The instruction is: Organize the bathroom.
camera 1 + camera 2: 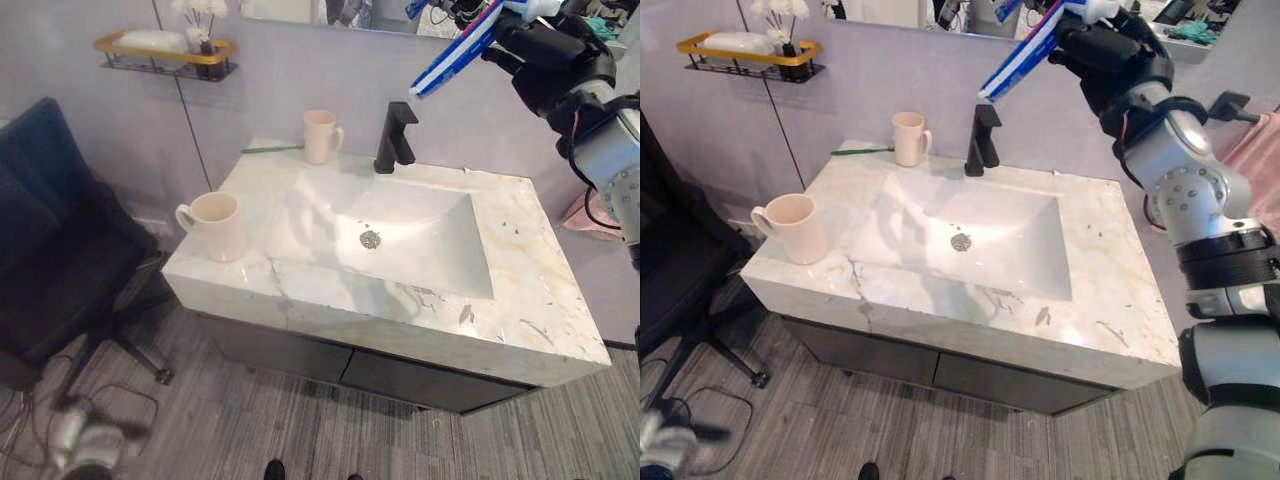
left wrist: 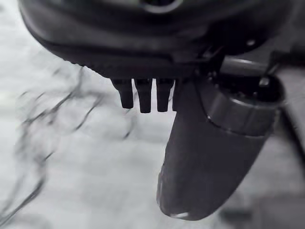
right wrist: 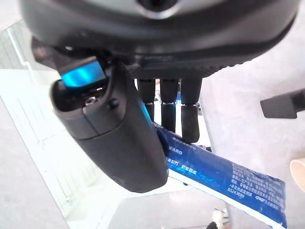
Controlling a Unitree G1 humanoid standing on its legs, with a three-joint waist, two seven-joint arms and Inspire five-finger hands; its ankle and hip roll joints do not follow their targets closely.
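Shelf (image 1: 165,52): you see it on the wall at far left, holding a white item.
Near mug (image 1: 213,226): upright on the counter's (image 1: 545,300) left front corner.
Far mug (image 1: 320,136): upright at the back edge, a green toothbrush (image 1: 272,149) lying just beside it.
Tap (image 1: 394,137): black, behind the basin (image 1: 390,235).
Left hand (image 2: 143,93): low over the floor; fingers straight, holding nothing.
Right hand (image 1: 1102,45): raised above the tap; your fingers and thumb are curled round a blue toothpaste tube (image 1: 1025,55).
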